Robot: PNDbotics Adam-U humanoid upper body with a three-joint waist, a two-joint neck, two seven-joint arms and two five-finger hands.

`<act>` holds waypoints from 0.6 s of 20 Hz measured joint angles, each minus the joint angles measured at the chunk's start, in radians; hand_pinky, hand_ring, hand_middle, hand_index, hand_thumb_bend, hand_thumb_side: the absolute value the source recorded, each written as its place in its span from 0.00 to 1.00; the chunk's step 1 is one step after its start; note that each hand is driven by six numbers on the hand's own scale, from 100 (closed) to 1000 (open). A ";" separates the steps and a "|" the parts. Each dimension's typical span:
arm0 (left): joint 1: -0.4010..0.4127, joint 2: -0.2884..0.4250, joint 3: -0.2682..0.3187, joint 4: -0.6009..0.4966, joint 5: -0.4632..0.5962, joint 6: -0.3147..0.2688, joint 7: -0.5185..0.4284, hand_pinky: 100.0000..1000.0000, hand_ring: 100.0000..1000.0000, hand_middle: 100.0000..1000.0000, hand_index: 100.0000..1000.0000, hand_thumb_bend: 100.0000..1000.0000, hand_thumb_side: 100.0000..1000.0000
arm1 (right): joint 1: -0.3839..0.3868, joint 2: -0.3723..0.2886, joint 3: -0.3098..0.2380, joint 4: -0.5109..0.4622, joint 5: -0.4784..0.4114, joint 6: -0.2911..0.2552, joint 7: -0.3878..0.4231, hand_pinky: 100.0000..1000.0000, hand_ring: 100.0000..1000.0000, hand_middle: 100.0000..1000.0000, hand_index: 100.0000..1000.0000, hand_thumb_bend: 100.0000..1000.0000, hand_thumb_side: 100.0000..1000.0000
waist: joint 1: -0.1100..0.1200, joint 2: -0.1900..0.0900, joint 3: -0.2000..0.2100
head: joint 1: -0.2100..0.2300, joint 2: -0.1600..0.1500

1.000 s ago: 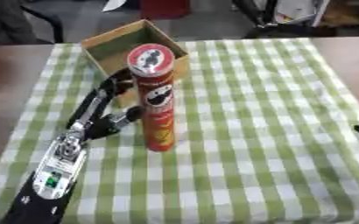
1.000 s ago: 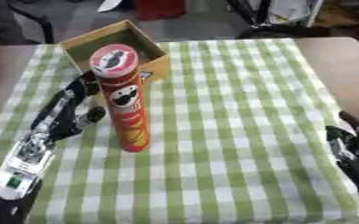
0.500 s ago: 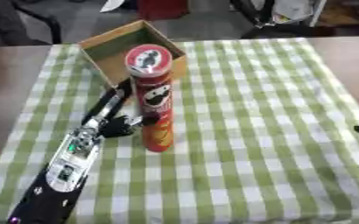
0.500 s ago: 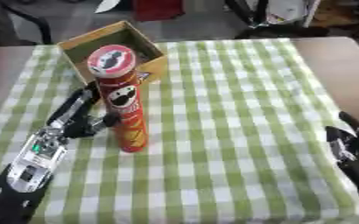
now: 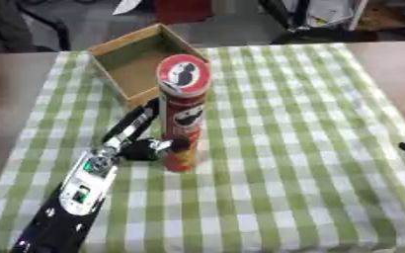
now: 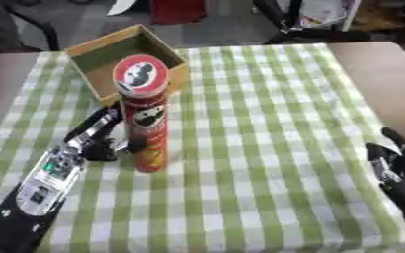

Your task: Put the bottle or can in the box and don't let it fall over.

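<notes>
A tall red crisps can (image 5: pixel 182 118) with a red lid stands upright on the green checked cloth. Just behind it, to the left, sits an open cardboard box (image 5: pixel 141 66) with nothing in it. My left hand (image 5: pixel 142 142) lies low on the can's left side. Its fingers are straight, pointing toward the box, and the thumb reaches to the can's lower part. Whether the thumb touches the can I cannot tell. My right hand (image 6: pixel 394 170) rests open at the lower right edge, far from the can.
The checked cloth (image 5: pixel 301 148) covers most of the table, and bare brown tabletop (image 6: pixel 387 79) shows at the right and left. Dark chair legs and a red object stand beyond the far edge.
My left hand has moved in toward the can and slightly down, so it now sits by the can's lower half. The can still stands upright.
</notes>
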 measured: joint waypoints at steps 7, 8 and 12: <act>-0.016 -0.011 -0.001 0.055 -0.001 -0.006 0.021 0.90 0.79 0.74 0.91 0.49 0.58 | 0.000 0.001 0.000 0.000 0.000 0.000 0.001 0.99 0.85 1.00 0.93 0.07 0.50 | -0.002 -0.001 -0.002 | 0.002 0.000; -0.017 -0.013 -0.001 0.063 -0.001 -0.006 0.028 0.90 0.77 0.72 0.89 0.46 0.57 | 0.000 0.001 0.000 0.000 0.000 0.000 0.001 0.99 0.85 1.00 0.93 0.07 0.50 | -0.002 -0.001 -0.002 | 0.002 0.000; -0.026 -0.019 0.000 0.088 -0.001 0.001 0.076 0.87 0.65 0.55 0.78 0.27 0.46 | 0.000 0.001 0.000 0.000 0.000 0.000 0.001 0.99 0.85 1.00 0.93 0.07 0.50 | -0.002 -0.001 -0.002 | 0.002 0.000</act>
